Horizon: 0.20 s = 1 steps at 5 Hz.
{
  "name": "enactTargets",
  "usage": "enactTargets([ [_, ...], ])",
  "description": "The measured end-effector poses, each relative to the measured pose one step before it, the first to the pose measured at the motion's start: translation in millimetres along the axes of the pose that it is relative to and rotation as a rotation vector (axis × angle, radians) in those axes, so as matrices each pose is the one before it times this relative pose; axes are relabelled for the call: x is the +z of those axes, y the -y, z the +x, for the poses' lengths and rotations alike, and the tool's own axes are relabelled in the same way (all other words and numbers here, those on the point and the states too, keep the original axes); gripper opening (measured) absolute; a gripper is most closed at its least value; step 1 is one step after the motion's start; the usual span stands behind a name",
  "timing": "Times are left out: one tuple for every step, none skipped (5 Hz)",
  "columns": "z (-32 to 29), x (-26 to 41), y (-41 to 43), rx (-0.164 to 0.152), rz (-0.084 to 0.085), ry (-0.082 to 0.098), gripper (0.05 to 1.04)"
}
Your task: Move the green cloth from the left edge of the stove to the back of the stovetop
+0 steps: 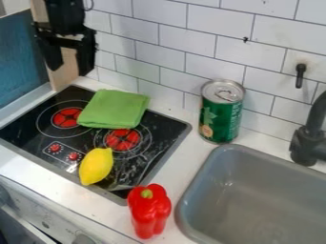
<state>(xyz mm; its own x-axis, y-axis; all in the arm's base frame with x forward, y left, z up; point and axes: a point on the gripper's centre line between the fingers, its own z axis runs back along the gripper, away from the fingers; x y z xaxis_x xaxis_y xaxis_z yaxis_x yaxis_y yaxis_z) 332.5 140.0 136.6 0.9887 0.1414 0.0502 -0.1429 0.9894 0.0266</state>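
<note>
Jaws parted and empty, your gripper hangs far left, nearest the green cloth; a lemon shares the stove.

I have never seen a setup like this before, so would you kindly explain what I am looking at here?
This is one picture, taken by a fixed camera looking down at a slant on a toy kitchen. The black machine at the upper left is a robot arm; its two-finger gripper hangs with its fingers apart, holding nothing. Nearest to it is a folded green cloth, lying on the black stove. A yellow lemon lies nearer the stove's front edge. On the counter are a red pepper and, back by the tiled wall, an upright green can. At the right is a grey sink.
</note>
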Motion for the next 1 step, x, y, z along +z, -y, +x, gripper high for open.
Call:
enactTargets([
  [-31.38, 3.42, 1.73, -0.0216, 0.0090, -0.1022, 0.999],
])
